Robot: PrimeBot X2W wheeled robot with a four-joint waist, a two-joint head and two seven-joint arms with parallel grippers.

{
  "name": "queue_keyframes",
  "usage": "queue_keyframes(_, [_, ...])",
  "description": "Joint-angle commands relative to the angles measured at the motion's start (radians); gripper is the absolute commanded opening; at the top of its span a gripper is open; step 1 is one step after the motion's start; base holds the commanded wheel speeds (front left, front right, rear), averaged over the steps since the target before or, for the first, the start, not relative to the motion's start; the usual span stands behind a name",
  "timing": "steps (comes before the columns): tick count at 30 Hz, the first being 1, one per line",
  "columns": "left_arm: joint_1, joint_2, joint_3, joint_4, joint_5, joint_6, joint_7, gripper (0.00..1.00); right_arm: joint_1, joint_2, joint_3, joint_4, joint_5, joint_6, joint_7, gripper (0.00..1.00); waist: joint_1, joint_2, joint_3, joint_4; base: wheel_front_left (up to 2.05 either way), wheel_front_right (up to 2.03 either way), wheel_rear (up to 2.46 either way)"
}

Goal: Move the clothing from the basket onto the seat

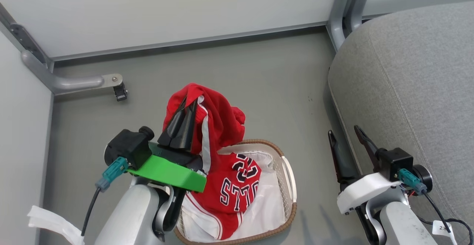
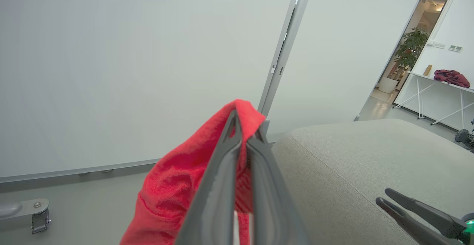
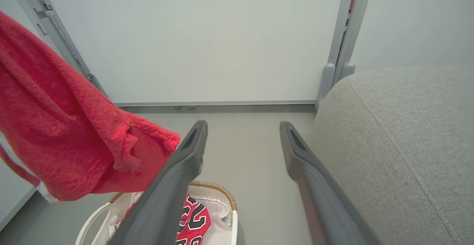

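Note:
My left gripper (image 1: 189, 103) is shut on the red shorts (image 1: 216, 121) and holds them up above the basket (image 1: 290, 185); their white side stripe hangs down. In the left wrist view the red cloth (image 2: 174, 178) drapes over my closed fingers (image 2: 222, 171). The red jersey (image 1: 233, 189) with black white-outlined letters lies in the basket on the white liner (image 1: 268, 204). My right gripper (image 1: 344, 132) stands open and empty between the basket and the grey seat (image 1: 414, 82). From the right wrist the shorts (image 3: 63, 134) hang at the left, the jersey (image 3: 192, 221) lies below, and the seat (image 3: 400, 137) is at the right.
White partition walls on grey metal feet (image 1: 79, 83) close off the back and left. A grey post (image 1: 342, 12) stands by the seat's far corner. Bare grey floor (image 1: 266, 86) lies between basket, wall and seat. A white strip (image 1: 52, 221) hangs from my left arm at lower left.

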Motion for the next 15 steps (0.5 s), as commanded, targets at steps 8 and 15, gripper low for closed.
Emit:
queue_keyframes(8, [-0.08,-0.015,0.045,-0.126,0.043,0.0,0.0,0.0,0.05,-0.005,0.005,-0.007,-0.009,-0.001,-0.004,1.0,0.0001,0.0,-0.07,0.033,0.0,0.0,0.0])
queue_keyframes(15, [-0.168,-0.015,0.057,-0.175,0.039,0.0,0.0,0.0,0.07,-0.005,0.014,0.0,0.0,-0.001,-0.004,1.0,0.0001,0.0,-0.087,0.03,0.0,0.0,0.0])
